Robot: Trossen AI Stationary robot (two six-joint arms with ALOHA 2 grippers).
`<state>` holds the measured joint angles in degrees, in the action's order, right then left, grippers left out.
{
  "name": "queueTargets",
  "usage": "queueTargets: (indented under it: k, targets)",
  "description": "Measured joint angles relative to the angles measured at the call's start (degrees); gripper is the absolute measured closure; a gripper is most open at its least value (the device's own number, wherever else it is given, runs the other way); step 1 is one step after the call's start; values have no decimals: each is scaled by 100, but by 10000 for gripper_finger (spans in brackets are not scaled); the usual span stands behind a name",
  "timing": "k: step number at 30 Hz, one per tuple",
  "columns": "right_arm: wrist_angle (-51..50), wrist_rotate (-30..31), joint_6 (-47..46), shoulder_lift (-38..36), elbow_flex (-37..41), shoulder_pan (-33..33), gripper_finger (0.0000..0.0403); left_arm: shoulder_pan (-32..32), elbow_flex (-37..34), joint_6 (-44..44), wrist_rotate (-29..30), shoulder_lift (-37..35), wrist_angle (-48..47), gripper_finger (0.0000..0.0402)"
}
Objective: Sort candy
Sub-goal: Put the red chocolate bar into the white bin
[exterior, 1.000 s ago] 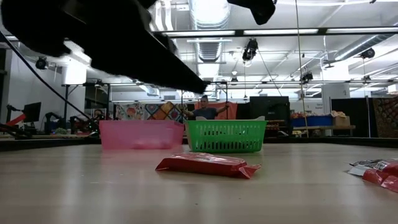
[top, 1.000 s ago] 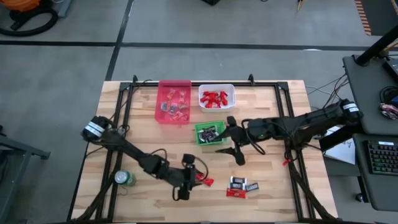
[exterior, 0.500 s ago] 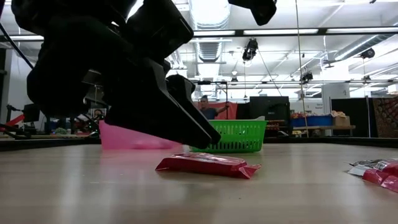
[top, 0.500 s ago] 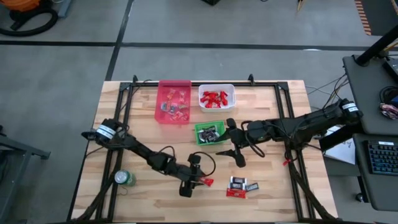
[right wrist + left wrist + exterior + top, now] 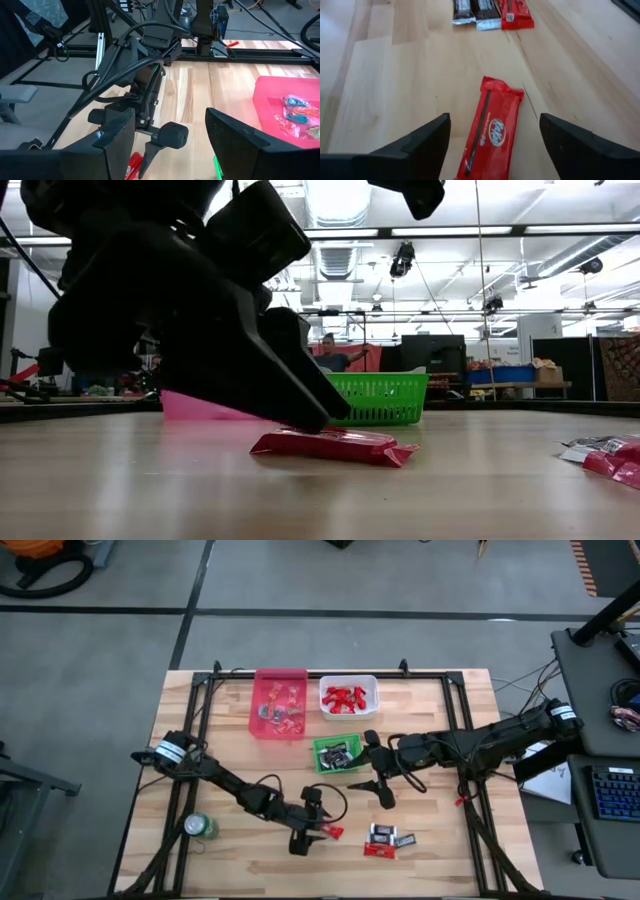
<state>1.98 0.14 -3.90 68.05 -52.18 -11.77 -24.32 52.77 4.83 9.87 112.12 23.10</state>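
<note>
the left gripper [image 5: 312, 833] stands low over the near middle of the pale wooden table [image 5: 440, 850], its two dark fingers [image 5: 410, 147] spread wide and straddling a shiny red wrapped candy bar [image 5: 492, 130] that lies flat on the boards. compared with a second ago, the left gripper has dropped almost straight down: the low view, where the gripper was then only a dark shape overhead, now shows one fingertip [image 5: 300, 415] down at the near-left end of the red bar, touching or almost touching it. over the same second the fingers have parted further. the jaws are released and nothing is grasped; the bar sits between them, not yet lifted.

the right gripper [image 5: 372, 778] hangs just right of the green plastic mesh bin [image 5: 322, 762], fingers apart and empty, unmoved throughout.

other candy: a small cluster of dark and red wrapped sweets [image 5: 385, 838] lies to the right of the left gripper, near the table's front edge. red sweets [image 5: 345, 698] fill the white plastic bin [image 5: 372, 682] at the far side, mixed pieces sit in the pink plastic bin [image 5: 262, 720], and dark pieces in the green bin.

judgement: the approach is finished and the grasp is about to begin; closing on the bar's narrow width is the likely next step, then carriage to the white bin.
</note>
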Motion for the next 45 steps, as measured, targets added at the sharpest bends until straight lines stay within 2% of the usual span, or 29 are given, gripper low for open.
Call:
queueTargets:
  k: [5, 10, 14, 21, 23, 30, 37, 40, 45]
  targets:
    - [-4, -2, 0, 0, 3, 0, 170, 61, -44, -134, -149, 103, -3, 111]
    - [0, -2, 0, 0, 29, 0, 170, 96, -44, -75, -384, 283, 218, 140]
    - [-4, -7, 1, 0, 73, 0, 170, 105, -54, -74, -405, 291, 242, 184]
    - [-8, -11, 1, 0, 185, 0, 170, 114, -68, -71, -486, 291, 255, 289]
    - [-8, -11, 2, 0, 190, 0, 170, 118, -69, -69, -486, 291, 259, 306]
    - [-4, -17, 7, 0, 197, -37, 170, 118, -86, -71, -492, 213, 279, 301]
    - [-311, -26, -130, -56, 197, -109, 170, 122, -94, -355, -310, -273, 39, 300]
    - [-575, -16, -344, -165, 197, -125, 170, 120, -94, -545, 72, -598, -249, 303]
    - [-1083, -13, -744, -360, 197, -136, 170, 265, -96, -926, 1119, -1239, -825, 296]
